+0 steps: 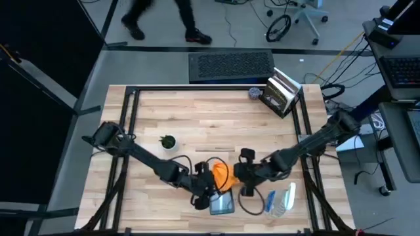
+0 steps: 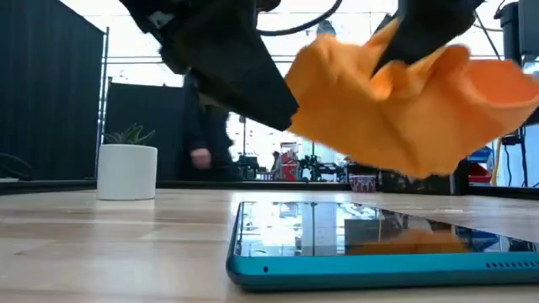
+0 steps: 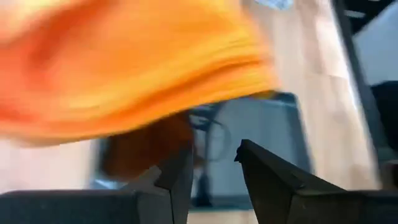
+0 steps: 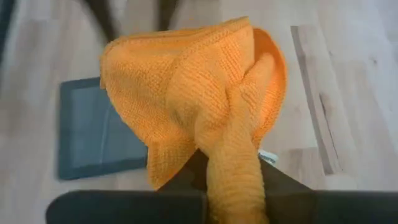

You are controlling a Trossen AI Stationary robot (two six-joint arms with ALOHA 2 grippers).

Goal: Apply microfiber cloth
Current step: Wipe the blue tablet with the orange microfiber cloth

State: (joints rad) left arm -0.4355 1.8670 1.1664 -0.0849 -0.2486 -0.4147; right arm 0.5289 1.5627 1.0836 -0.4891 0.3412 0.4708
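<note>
Tablet (image 2: 379, 244) sits closest to us; our right gripper (image 4: 233, 186) pinches the microfiber cloth (image 2: 404, 101) above it, left gripper (image 3: 214, 162) spread at 9 o'clock of the cloth.

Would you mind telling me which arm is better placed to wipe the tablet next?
Right, probably: its claw grips the bright orange microfiber cloth above the dark teal-edged tablet; the left claw is open and empty.
</note>
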